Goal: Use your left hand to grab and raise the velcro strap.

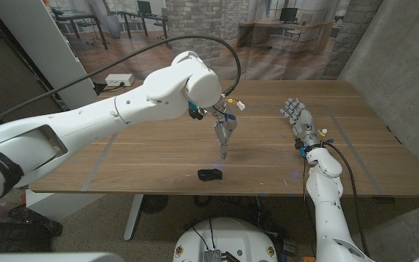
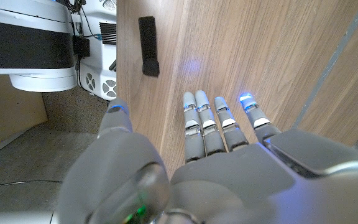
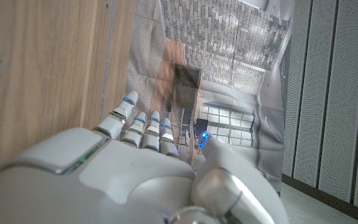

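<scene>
A small black velcro strap (image 1: 210, 175) lies flat near the table edge, left robot hand (image 1: 223, 135) above it empty, fingers straight.

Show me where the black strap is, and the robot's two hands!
velcro strap (image 1: 210, 175), head view, middle of the strap.
left hand (image 1: 224, 134), head view, middle of the hand, fingers pointing down.
right hand (image 1: 297, 116), head view, back of the hand.

We find no text, label, brand, number or sign that can be read in any of the views; nothing legible stands on the light brown wooden surface (image 1: 158, 156) or on the small black velcro strap (image 1: 210, 175).
</scene>
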`<move>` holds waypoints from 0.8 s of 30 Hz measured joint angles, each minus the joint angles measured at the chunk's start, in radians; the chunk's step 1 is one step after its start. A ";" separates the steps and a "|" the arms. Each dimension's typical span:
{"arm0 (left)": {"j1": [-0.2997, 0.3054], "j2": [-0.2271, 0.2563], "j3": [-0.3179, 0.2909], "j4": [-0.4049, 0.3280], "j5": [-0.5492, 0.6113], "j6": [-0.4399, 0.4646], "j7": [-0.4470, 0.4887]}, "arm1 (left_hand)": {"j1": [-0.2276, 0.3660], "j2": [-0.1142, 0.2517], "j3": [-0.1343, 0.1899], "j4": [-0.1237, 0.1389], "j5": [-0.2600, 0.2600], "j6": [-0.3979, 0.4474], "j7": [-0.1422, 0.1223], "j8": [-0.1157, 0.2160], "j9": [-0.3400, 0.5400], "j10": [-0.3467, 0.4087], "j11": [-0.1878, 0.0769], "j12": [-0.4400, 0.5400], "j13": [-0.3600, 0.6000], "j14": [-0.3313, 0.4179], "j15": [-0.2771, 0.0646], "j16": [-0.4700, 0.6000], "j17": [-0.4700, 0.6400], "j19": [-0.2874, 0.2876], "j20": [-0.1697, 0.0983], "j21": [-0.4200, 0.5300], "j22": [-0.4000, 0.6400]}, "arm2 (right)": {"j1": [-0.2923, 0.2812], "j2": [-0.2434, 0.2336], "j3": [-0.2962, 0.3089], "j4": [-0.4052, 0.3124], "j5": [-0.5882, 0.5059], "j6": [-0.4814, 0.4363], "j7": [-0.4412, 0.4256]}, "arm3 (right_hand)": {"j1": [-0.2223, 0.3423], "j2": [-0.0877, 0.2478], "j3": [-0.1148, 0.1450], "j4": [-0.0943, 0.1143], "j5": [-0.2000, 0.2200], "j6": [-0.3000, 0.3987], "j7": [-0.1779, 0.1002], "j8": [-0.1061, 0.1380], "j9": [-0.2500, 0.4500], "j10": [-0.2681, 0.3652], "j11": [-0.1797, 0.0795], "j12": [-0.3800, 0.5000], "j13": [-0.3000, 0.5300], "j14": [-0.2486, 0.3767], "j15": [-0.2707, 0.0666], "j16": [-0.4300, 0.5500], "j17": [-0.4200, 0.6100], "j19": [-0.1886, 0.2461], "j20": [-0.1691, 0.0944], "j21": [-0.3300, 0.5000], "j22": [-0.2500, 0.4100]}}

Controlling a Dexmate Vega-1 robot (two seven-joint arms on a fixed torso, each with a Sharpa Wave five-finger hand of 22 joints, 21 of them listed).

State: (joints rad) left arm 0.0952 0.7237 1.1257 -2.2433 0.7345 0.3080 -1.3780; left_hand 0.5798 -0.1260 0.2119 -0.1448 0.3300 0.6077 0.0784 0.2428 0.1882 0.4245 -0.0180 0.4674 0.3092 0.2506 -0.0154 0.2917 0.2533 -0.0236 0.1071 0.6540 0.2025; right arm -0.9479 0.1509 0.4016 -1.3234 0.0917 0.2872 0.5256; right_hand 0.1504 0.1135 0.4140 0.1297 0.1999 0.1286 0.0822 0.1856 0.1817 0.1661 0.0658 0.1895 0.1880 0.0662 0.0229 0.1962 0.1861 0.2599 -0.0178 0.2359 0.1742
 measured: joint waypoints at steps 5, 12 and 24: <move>-0.036 0.008 0.042 -0.010 -0.003 0.015 0.000 | 0.009 0.001 0.000 0.000 0.000 0.013 -0.002 0.000 0.000 0.002 -0.002 0.007 0.000 0.003 -0.003 0.000 0.000 0.007 0.001 0.000 0.000 | -0.007 0.002 0.000 -0.006 0.011 0.008 0.000 | 0.000 0.000 0.000 0.000 0.000 0.000 0.000 0.000 0.000 0.000 0.000 0.000 0.000 0.000 0.000 0.000 0.000 0.000 0.000 0.000 0.000; -0.072 0.014 0.093 -0.017 -0.006 0.042 0.000 | 0.017 0.009 0.000 0.000 0.000 0.023 -0.002 0.000 0.000 0.007 -0.007 0.015 0.004 0.009 -0.009 -0.004 0.000 0.015 0.000 0.000 0.000 | -0.011 0.003 -0.001 -0.006 0.018 0.014 -0.001 | -0.005 -0.005 0.000 0.000 0.000 0.000 0.000 0.000 0.000 0.000 0.000 0.000 0.000 0.000 0.000 0.000 0.000 0.000 0.000 0.000 0.000; -0.113 0.023 0.171 -0.020 -0.001 0.069 0.000 | 0.028 0.009 0.000 0.000 0.000 0.075 -0.007 0.000 0.000 0.022 -0.007 0.030 0.009 0.026 -0.013 -0.004 0.000 0.020 -0.005 0.000 0.000 | -0.007 -0.002 -0.002 0.011 0.029 0.029 0.002 | -0.005 -0.005 0.000 0.000 0.000 0.000 0.000 0.000 0.000 0.000 0.000 0.000 0.000 0.000 0.000 0.000 0.000 0.000 0.000 -0.008 0.000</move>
State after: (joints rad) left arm -0.0175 0.7463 1.2969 -2.2638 0.7336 0.3768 -1.3779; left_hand 0.6074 -0.1169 0.2119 -0.1448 0.3300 0.6828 0.0714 0.2428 0.1882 0.4461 -0.0249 0.4974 0.3184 0.2764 -0.0287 0.2880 0.2531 -0.0035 0.1019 0.6540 0.2023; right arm -0.9544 0.1492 0.3991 -1.3129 0.1204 0.3162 0.5274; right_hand 0.1452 0.1083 0.4138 0.1296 0.1998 0.1286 0.0821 0.1856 0.1817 0.1661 0.0658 0.1895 0.1880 0.0662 0.0229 0.1962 0.1862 0.2598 -0.0178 0.2282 0.1743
